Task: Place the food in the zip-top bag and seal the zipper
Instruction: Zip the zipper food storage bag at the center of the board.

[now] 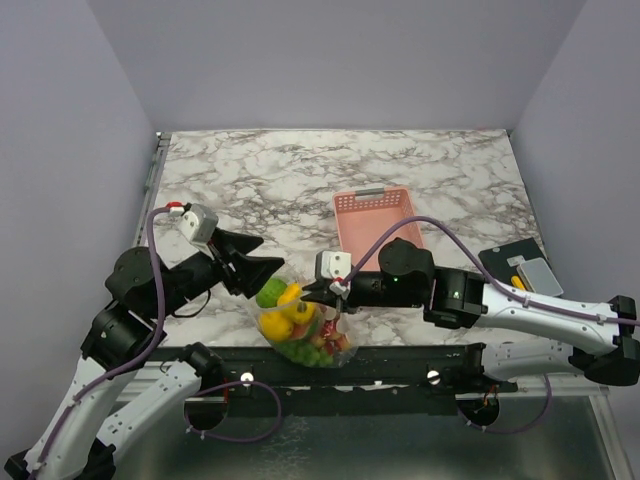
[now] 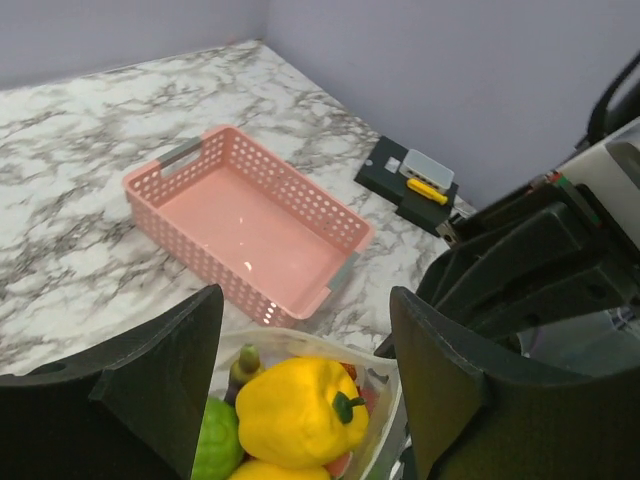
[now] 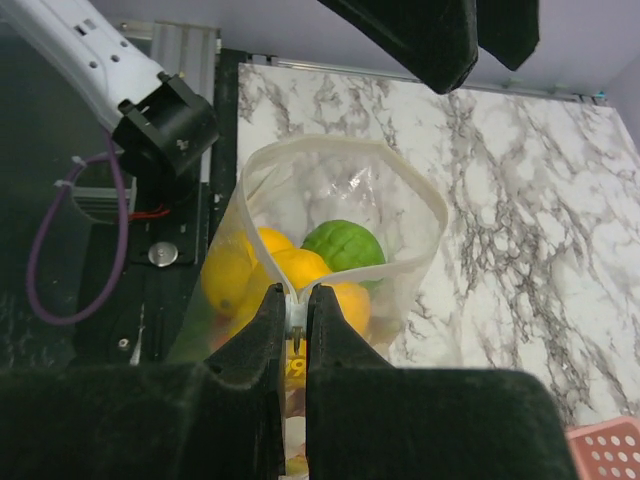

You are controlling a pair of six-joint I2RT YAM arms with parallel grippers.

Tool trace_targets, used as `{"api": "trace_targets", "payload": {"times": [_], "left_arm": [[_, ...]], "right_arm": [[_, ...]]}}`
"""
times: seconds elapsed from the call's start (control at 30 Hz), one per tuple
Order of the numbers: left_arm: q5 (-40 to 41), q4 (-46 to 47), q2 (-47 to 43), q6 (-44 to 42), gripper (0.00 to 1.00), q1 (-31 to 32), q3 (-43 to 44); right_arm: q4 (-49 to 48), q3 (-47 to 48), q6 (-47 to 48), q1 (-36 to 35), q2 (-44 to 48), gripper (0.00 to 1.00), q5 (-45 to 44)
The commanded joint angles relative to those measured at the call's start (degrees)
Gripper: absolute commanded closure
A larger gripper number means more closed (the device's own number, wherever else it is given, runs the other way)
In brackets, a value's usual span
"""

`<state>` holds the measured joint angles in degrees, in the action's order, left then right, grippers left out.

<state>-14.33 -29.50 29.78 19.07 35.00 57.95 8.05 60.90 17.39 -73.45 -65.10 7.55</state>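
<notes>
The clear zip-top bag (image 1: pixel 300 330) is held upright at the table's near edge with its mouth open. It holds the food: a yellow pepper-like fruit (image 2: pixel 300 410), a round green fruit (image 2: pixel 218 450), a dark eggplant (image 2: pixel 243 368), and yellow and red pieces lower down. My right gripper (image 1: pixel 335 295) is shut on one end of the whitish zipper strip (image 3: pixel 296 312), where the two sides meet. The rest of the strip (image 3: pixel 400 265) gapes in a loop around the green fruit (image 3: pixel 345 245). My left gripper (image 2: pixel 310 380) is open and empty, just above the bag's mouth (image 2: pixel 330 350).
An empty pink slotted basket (image 1: pixel 375 225) stands just behind the bag, and also shows in the left wrist view (image 2: pixel 250 225). A dark flat device (image 1: pixel 520 268) with a yellow piece lies at the right edge. The black frame rail (image 1: pixel 400 355) runs under the bag.
</notes>
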Motion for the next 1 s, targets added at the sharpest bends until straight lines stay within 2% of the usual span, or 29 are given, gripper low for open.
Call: {"api": "trace_targets", "payload": {"times": [0.0, 0.27, 0.37, 0.57, 0.97], "left_arm": [[-15.89, 4.54, 1.40, -5.27, 0.30, -0.01, 0.05], [-34.35, 8.46, 3.37, -6.97, 0.27, -0.02, -3.20], [-38.81, 9.10, 4.06, -6.99, 0.25, -0.02, -4.42], [-42.01, 9.29, 3.33, -6.94, 0.24, 0.02, -6.13], [-43.18, 10.10, 2.51, -5.62, 0.23, 0.09, -7.83]], "right_arm": [[5.28, 4.07, -2.65, -0.30, 2.22, 0.99, 6.90], [11.01, 8.25, -6.14, -0.36, 1.89, 0.99, 11.73], [12.50, 10.03, -7.34, -0.35, 1.41, 0.99, 12.95], [13.83, 12.80, -9.81, -0.30, 0.54, 0.99, 13.13], [17.62, 18.50, -14.64, -0.35, -2.97, 0.99, 6.56]]}}
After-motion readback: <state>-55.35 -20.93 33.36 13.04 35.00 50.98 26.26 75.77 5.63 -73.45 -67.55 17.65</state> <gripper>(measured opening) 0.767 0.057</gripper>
